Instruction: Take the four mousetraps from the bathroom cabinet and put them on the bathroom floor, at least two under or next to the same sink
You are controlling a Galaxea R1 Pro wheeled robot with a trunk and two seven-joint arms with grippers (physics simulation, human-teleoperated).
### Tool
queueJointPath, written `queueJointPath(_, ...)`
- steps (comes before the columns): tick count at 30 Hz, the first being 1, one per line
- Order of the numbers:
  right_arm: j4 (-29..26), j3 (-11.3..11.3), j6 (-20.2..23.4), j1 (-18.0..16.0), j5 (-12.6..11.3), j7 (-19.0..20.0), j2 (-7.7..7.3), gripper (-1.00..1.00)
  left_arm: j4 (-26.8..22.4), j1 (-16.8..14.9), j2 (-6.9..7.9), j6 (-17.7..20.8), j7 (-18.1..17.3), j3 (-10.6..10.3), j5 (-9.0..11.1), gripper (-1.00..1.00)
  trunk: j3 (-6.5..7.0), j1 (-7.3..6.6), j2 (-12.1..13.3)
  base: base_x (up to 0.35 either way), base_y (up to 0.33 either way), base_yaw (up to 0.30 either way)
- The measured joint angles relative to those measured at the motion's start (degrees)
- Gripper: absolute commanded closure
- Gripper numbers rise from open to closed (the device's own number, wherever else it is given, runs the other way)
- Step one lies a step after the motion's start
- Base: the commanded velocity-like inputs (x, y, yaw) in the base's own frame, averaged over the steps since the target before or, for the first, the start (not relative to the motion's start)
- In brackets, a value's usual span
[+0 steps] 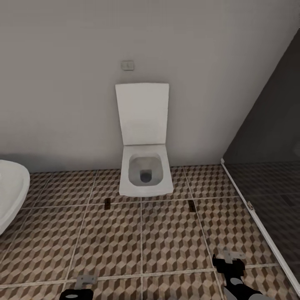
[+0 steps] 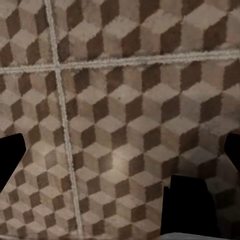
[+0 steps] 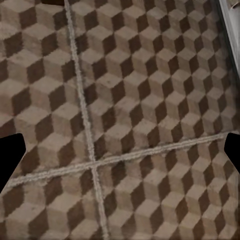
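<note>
Mousetraps point(image 1: 107, 203) lie flat on the floor point(image 1: 166, 246) before the toilet point(image 1: 145, 170). Likely light and stiff; pinch the edges. Both grippers hang released, holding nothing.

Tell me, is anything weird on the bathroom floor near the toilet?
Yes. Two small dark slabs, apparently mousetraps, lie on the tiled floor in front of the toilet: one toward its left corner, one toward its right. Nothing looks spilled or broken.

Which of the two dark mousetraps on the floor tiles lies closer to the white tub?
The mousetrap off the toilet's front corner on the robot's left, the side where the tub's rim shows. The other mousetrap lies off the opposite corner, toward the dark glass partition.
</note>
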Motion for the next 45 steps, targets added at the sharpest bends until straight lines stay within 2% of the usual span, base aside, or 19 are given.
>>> queueJointPath(8, 0.0, 0.0, -4.8, 3.4, 0.1, 0.0, 0.2, -1.0, 0.0, 2.2, 0.03, -0.1, 0.0, 0.0, -0.1, -1.0, 2.18, -1.76, 3.2, 0.0, 0.0, -0.005)
queueJointPath(20, -0.4, 0.0, -7.9, 6.3, 0.2, -0.2, 0.25, -1.0, 0.0, 4.3, 0.04, 0.0, 0.0, 0.0, -0.2, -1.0, 5.46, -4.39, 8.0, 0.0, 0.0, -0.036)
queueJointPath(30, 0.1, -0.1, -8.3, 7.0, -0.1, 0.0, 0.26, -1.0, -0.1, 5.1, -0.03, 0.0, 0.0, 0.0, -0.2, -1.0, 8.2, -6.59, 12.0, 0.0, 0.0, -0.055)
queueJointPath(36, 1.5, 0.0, -8.4, 9.2, 0.0, 0.3, 0.91, -1.0, -0.2, 5.6, -0.05, 0.0, 0.0, 0.0, -0.2, -1.0, 9.84, -7.91, 14.4, 0.0, 0.0, -0.016)
queueJointPath(42, 2.2, 0.0, -8.4, 11.5, 1.1, 0.5, 1.36, -1.0, -0.3, 6.1, -0.14, 0.0, 0.0, 0.0, -0.2, -1.0, 11.47, -9.23, 16.8, 0.0, 0.0, -0.004)
queueJointPath(45, 2.3, 0.0, -8.4, 13.4, 2.7, 0.5, 1.53, -1.0, -0.8, 6.6, -0.22, 0.0, -0.1, 0.0, -0.3, -1.0, 12.29, -9.89, 18.1, 0.0, 0.0, -0.001)
